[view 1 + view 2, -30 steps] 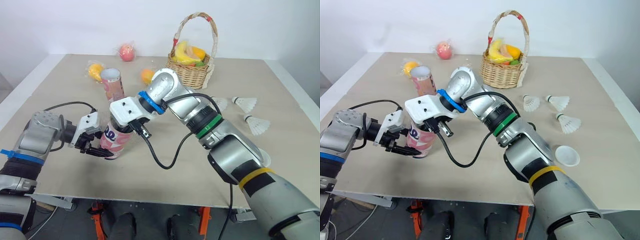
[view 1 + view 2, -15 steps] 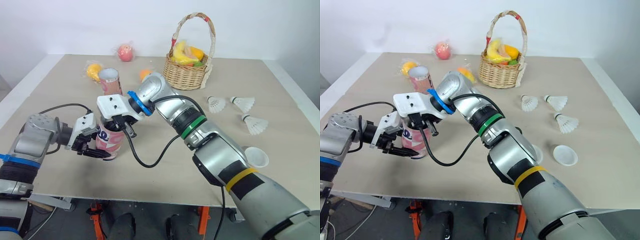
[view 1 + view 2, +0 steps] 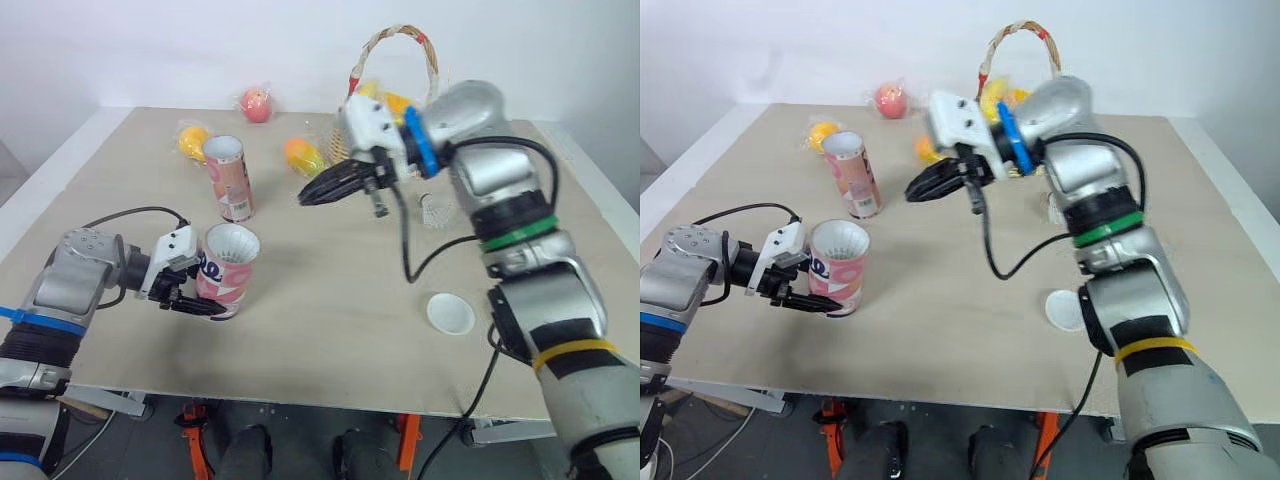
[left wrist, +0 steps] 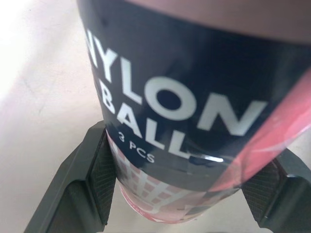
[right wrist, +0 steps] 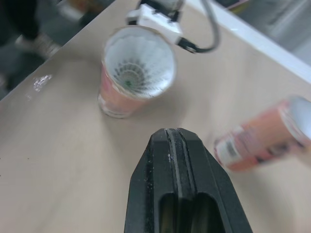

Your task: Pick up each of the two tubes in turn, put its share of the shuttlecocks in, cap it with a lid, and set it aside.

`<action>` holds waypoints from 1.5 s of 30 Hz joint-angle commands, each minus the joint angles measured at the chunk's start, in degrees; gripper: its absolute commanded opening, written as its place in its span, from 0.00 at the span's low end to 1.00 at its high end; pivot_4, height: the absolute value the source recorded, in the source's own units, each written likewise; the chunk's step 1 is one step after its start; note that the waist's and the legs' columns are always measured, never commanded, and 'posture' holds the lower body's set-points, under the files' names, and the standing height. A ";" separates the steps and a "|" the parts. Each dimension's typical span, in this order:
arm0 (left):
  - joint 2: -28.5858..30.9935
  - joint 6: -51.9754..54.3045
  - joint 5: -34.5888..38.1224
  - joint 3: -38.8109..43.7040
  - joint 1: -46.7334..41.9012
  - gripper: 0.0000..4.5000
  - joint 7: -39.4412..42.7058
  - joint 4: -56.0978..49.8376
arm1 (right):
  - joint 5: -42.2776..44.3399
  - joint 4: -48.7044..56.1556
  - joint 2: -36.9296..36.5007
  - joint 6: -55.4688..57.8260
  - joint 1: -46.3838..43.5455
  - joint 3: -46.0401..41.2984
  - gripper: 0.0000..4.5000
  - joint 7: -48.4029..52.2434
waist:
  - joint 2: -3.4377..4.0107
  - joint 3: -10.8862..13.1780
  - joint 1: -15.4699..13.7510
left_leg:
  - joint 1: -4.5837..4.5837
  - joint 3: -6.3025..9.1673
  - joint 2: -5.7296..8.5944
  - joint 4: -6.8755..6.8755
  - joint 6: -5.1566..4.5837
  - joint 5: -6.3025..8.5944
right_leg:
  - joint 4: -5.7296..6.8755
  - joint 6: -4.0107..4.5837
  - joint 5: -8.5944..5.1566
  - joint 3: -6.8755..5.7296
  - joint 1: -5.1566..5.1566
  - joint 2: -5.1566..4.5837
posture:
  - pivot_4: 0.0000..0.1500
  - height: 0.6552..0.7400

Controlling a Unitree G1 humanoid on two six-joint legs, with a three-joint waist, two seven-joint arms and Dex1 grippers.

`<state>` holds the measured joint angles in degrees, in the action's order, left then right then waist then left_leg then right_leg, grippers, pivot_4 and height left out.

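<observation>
Head cams: seeing left tool (image 3: 192, 298) clamped on the near tube (image 3: 230, 270), upright at the surface's (image 3: 330, 330) front left. Also seeing right tool (image 3: 312, 193) gone from its mouth, now raised over mid-surface. Left wrist: seeing pads (image 4: 103, 174) squeezing the tube's base. Right wrist: seeing fingers pressed together, shuttlecock (image 5: 136, 68) inside the tube.

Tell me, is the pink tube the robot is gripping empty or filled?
Not empty. The tube, upright in the left pincer, is open-topped, and a white shuttlecock sits inside it.
</observation>
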<state>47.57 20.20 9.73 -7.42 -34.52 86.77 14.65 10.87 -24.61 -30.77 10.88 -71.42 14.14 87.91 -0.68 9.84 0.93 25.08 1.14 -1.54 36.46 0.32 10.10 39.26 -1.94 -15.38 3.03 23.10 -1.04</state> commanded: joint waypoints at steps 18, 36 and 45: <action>-15.25 0.65 12.86 2.29 0.81 0.70 -7.76 -11.46 | -9.04 5.41 -26.90 -3.39 26.53 -0.43 0.80 -0.08 | -0.23 0.28 0.91 | 0.02 -0.50 0.03 0.00 -0.10 0.06 | -0.08 -0.24 0.01 0.41 0.19 -0.02 | 1.00 1.00; -26.15 -11.20 5.98 -5.80 4.45 0.70 -13.43 -0.54 | -16.38 -3.47 -22.73 -9.96 27.18 3.46 0.22 -0.05 | -0.28 0.30 0.93 | -0.05 -0.63 -0.04 0.08 -0.10 0.06 | -0.11 -0.25 0.21 0.69 0.15 0.15 | 1.00 1.00; -28.21 -15.58 2.88 -8.19 5.06 0.70 -14.23 6.12 | -6.11 10.48 -21.17 -0.78 25.21 -1.10 0.01 3.85 | -0.23 0.27 0.89 | -0.43 -0.74 -0.04 0.08 -0.09 0.05 | -0.11 -0.31 0.26 0.85 -0.18 0.15 | 1.00 1.00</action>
<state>19.20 4.44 15.58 -13.34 -30.11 72.90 18.71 1.99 -18.02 -51.49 8.10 -43.96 15.65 89.48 -0.91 10.10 1.82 24.62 0.41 -1.57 36.54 0.21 10.15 39.15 -2.31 -15.09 3.88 22.89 -0.89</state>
